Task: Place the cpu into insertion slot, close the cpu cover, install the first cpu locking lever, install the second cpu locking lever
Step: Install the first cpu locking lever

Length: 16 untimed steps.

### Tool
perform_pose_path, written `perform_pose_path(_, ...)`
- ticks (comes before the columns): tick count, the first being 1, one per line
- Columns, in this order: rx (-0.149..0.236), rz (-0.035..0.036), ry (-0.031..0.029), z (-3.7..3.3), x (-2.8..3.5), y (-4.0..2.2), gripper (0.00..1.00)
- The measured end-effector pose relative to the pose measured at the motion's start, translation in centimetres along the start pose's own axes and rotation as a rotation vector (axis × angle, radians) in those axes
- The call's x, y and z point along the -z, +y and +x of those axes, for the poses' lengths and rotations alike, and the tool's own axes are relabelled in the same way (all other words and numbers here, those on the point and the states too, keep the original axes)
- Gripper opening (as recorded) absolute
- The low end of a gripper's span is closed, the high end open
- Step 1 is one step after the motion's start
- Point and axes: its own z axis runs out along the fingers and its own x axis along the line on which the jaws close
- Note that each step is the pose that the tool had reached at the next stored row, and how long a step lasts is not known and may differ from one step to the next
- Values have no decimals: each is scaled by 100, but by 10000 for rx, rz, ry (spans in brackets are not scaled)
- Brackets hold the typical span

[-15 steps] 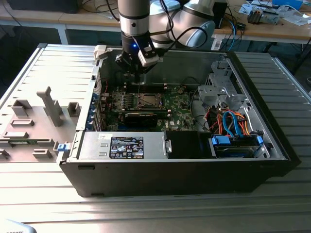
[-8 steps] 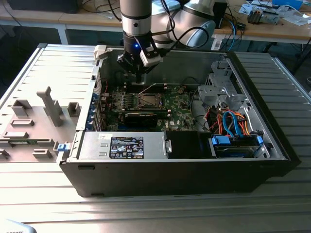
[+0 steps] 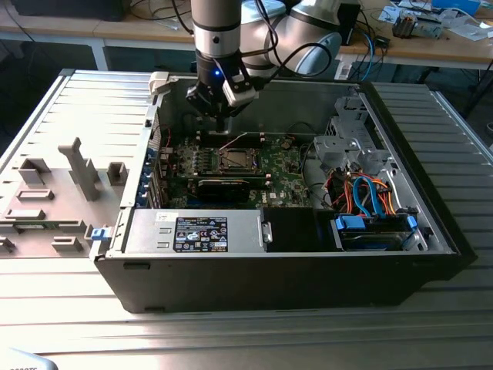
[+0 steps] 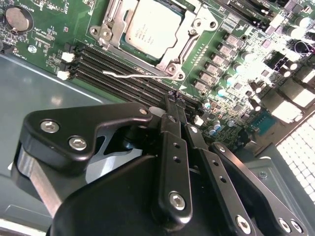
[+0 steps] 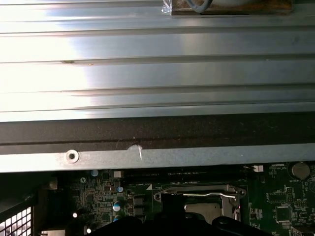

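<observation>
Cpu (image 4: 151, 27) in slot, beyond closed hand (image 4: 175, 98).

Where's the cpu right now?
In the second wrist view, the cpu sits in the insertion slot under the closed cpu cover, beside the memory slots.

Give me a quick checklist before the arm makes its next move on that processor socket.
1. cpu lying in the insertion slot: ok.
2. cpu cover down flat around the chip: looks ok.
3. Thin wire lever beside the socket latched: no.
4. Gripper fingers shut with nothing in them: ok.
5. Gripper off the socket, over the memory slots: ok.
</observation>
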Motion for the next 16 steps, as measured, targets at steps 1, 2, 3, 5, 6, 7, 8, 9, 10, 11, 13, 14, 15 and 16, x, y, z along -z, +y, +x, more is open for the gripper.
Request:
perform_pose_path(1, 0, 0, 0, 0, -2, 0, 11)
perform_pose_path(2, -1, 0, 1, 0, -5, 0, 11)
perform_pose_path(3, 0, -1, -1, 0, -9, 0, 11)
perform_pose_path(5, -1, 0, 0, 1, -16, -1, 11)
perform_pose_path(6, -1, 2, 1, 0, -19, -1, 11)
perform_pose_path(7, -1, 0, 0, 1, -26, -1, 11)
perform_pose_path(8, 0, -1, -1, 0, -34, -2, 11)
perform_pose_path(9, -1, 1, 0, 0, -39, -2, 11)
perform_pose_path(10, -1, 2, 2, 0, -41, -3, 11)
perform_pose_path(11, 0, 0, 0, -1, -44, -3, 11)
perform_pose_path(13, 0, 0, 0, -1, -48, -3, 11)
perform_pose_path(14, -1, 1, 0, -1, -50, -3, 11)
perform_pose_path(15, 0, 1, 1, -2, -52, -3, 11)
perform_pose_path(16, 0, 0, 0, -3, -55, -3, 11)
